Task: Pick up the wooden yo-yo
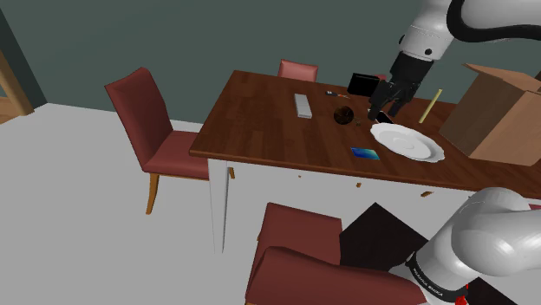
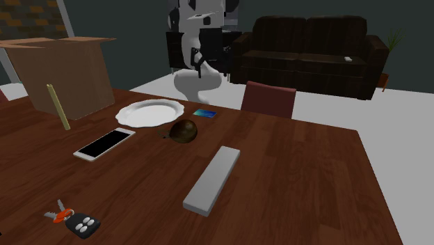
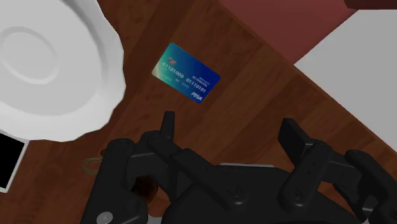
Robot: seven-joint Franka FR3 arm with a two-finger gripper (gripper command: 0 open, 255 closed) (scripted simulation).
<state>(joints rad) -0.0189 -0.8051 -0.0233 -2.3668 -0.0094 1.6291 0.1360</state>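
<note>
My pincer stands open and empty above the table, next to the plate. The dark brown yo-yo lies just beside the plate, apart from my fingers.

Recommended: shift across, centre it between the fingers, descend, then close.

The wrist view confirms the fingers' gap, and the shoulder view gives the offset.
</note>
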